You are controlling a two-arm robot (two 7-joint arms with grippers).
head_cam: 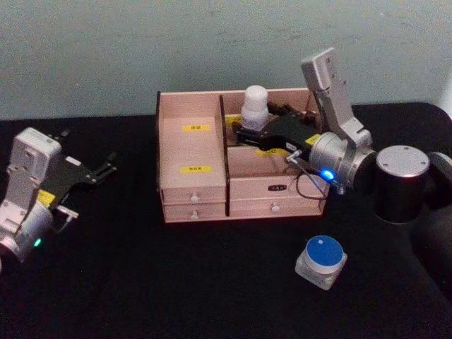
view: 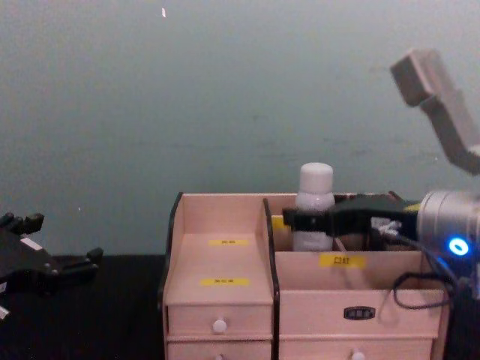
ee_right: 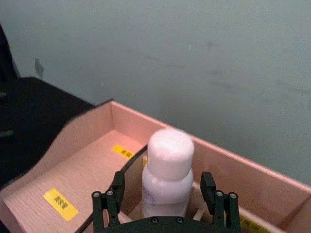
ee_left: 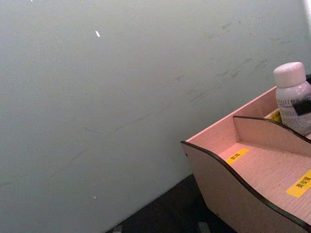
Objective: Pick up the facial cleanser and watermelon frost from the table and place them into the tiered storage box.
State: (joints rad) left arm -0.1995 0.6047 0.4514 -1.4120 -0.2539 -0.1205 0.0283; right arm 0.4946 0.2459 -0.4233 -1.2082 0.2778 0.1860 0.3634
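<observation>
The white bottle (head_cam: 255, 104) stands upright in the rear right compartment of the tiered storage box (head_cam: 191, 150), near the centre divider. Its pale label carries dark print (left wrist view); the print is not legible. The body is white, with a shoulder and a narrower rounded white cap.

The right gripper (ee_right: 163, 179) reaches in over the box's right half. Its jaws are released, one on either side of the bottle's lower body, with a gap showing on each side.

Box: pale wood, black edges, stepped. There are yellow labels (head_cam: 197, 128) on both steps of the left half and more on the right half, with dark characters too small to read. One dark plate (view: 360, 313) on the right front is also unreadable. The white-knobbed drawers (view: 219, 325) run along the bottom.

The blue-lidded jar (head_cam: 321, 261) sits on the black table (head_cam: 176, 282) in front of the box's right end, apart from it. It has a round blue lid on a pale squarish body.

The left gripper (head_cam: 106, 167) is above the table, left of the box and well apart from it, with jaws spread and holding nothing.
</observation>
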